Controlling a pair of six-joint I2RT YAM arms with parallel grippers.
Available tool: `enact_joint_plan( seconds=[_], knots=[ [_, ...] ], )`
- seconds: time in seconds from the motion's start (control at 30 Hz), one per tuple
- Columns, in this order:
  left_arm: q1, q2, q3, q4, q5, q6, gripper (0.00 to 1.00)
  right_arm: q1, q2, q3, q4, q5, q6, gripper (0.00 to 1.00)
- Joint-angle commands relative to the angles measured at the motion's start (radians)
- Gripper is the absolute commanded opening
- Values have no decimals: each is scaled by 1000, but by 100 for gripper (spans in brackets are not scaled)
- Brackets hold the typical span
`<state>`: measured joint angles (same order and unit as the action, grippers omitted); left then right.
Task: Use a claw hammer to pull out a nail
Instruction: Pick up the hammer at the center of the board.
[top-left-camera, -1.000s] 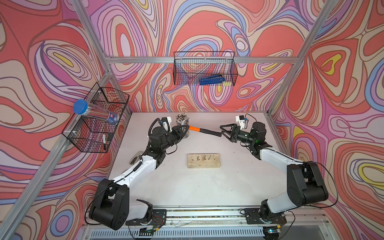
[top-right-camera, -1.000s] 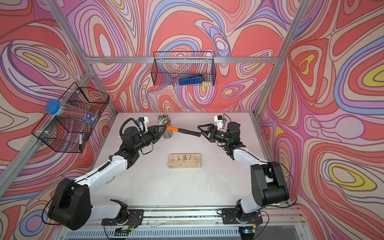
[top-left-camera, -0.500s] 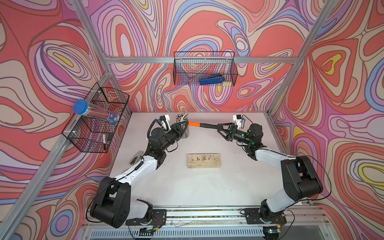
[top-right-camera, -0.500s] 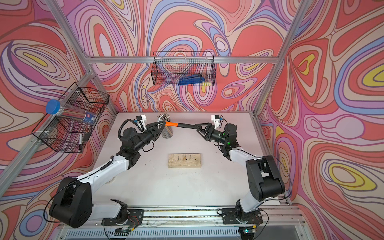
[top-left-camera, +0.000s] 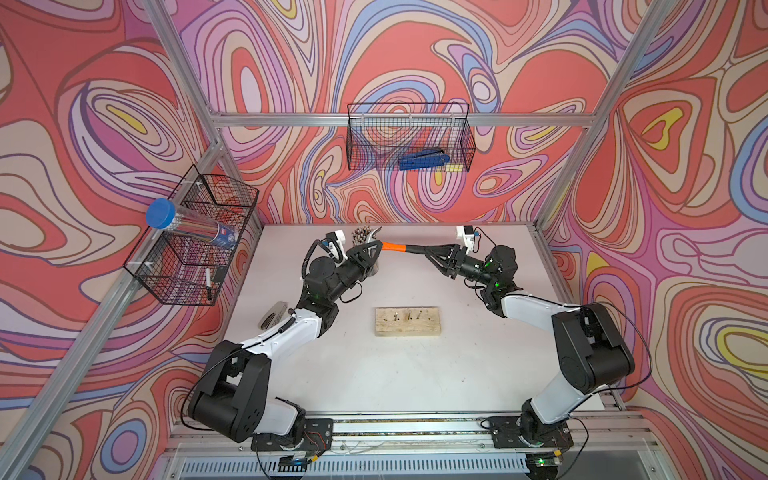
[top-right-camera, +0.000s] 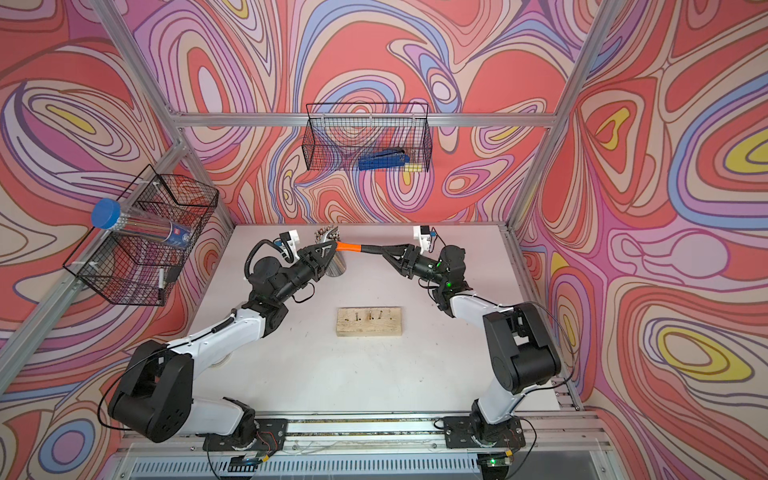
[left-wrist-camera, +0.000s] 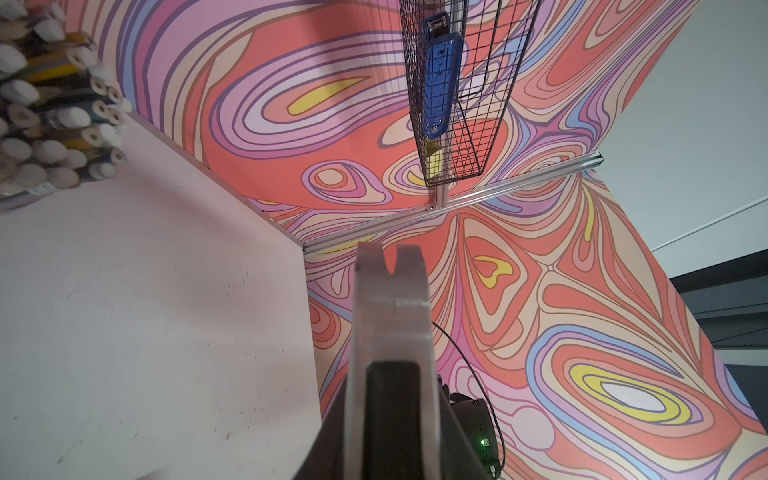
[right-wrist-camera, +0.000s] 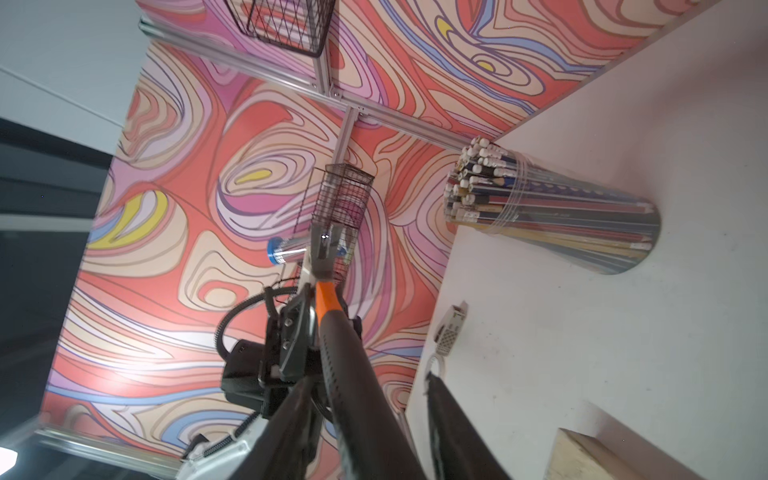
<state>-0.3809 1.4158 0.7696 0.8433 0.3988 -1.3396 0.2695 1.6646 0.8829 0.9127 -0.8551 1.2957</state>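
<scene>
The left gripper (top-left-camera: 377, 248) pinches the claw hammer (top-left-camera: 393, 247) near its head and the right gripper (top-left-camera: 430, 251) sits spread around the handle, so letting go too soon could drop it

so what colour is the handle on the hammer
Two-tone: a short orange band, then black. The claw hammer shows it best in the right wrist view.

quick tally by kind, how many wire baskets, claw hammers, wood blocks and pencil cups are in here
wire baskets: 2
claw hammer: 1
wood block: 1
pencil cup: 1
total: 5
</scene>
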Motion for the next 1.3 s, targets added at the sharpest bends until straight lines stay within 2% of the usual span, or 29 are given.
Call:
enact_joint_plan(
  seconds=[0.0, 0.27, 0.43, 0.6, 0.8, 0.97, 1.27],
  knots=[
    [-12, -12, 6, 157, 16, -37, 0, 10, -13, 15, 8, 21, -25, 66],
    [3, -24, -7, 156, 27, -57, 0, -5, -27, -5, 73, 46, 10, 69],
    [40, -54, -23, 145, 41, -78, 0, -42, -29, -13, 138, 13, 53, 70],
    [41, -46, -11, 149, 69, -95, 0, -42, 5, 22, 225, -69, 110, 58],
    [41, 2, 0, 219, 74, -148, 0, -35, 38, 54, 264, -187, 159, 59],
    [38, 4, 5, 211, 65, -144, 0, -26, 12, 63, 144, -178, 71, 56],
    [6, 27, -6, 230, 55, -142, 0, -9, 25, 97, 122, -120, 44, 35]
  ],
)
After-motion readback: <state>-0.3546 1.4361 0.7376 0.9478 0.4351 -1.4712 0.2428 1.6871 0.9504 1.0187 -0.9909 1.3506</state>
